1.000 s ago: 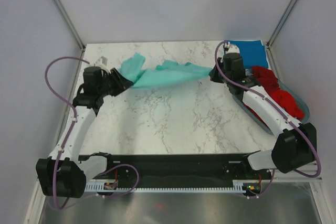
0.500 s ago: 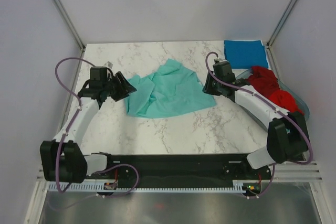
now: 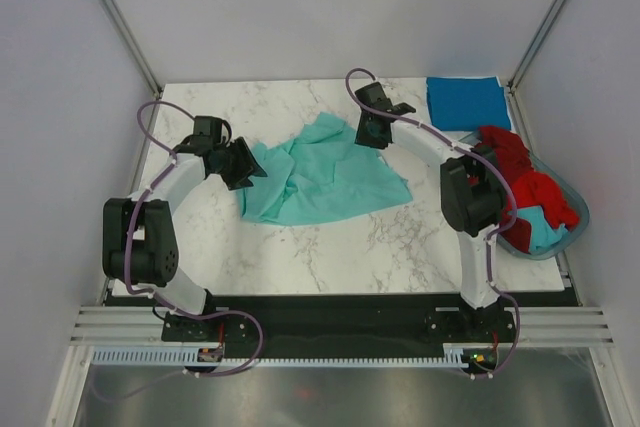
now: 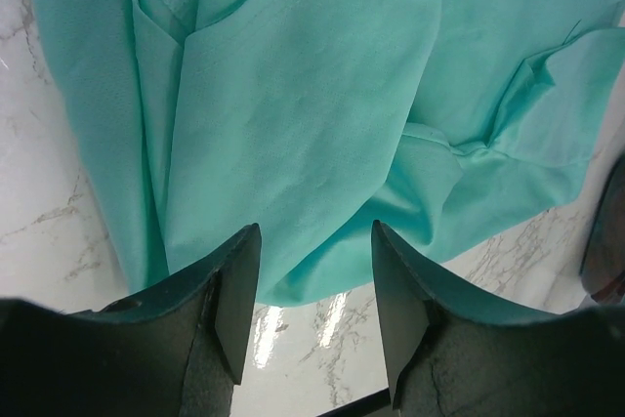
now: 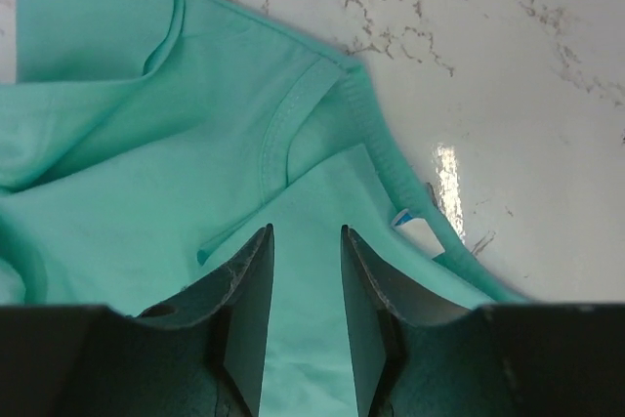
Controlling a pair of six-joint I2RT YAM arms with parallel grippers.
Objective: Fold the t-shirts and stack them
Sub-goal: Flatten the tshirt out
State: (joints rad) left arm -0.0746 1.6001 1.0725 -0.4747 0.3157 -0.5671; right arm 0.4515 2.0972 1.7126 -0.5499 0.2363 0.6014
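T-shirt point(image 3: 325, 179), teal, lies crumpled on table point(image 3: 400, 247). Left gripper point(image 3: 243, 162) at its 9 o'clock edge, right gripper point(image 3: 372, 132) at 1 o'clock; both jaws part-open, gripping nothing.

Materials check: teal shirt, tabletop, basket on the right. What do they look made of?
Teal shirt: soft matte knit, likely cotton; creases, stitched hems, ribbed collar. Tabletop: glossy marble-look surface, grey veins, glare spots; stone or laminate, unclear. Basket: translucent blue-grey plastic, apparently; thin, smooth, see-through wall.

shirt point(image 3: 325, 177) at centre, basket point(image 3: 572, 237) right, folded shirt point(image 3: 462, 102) behind
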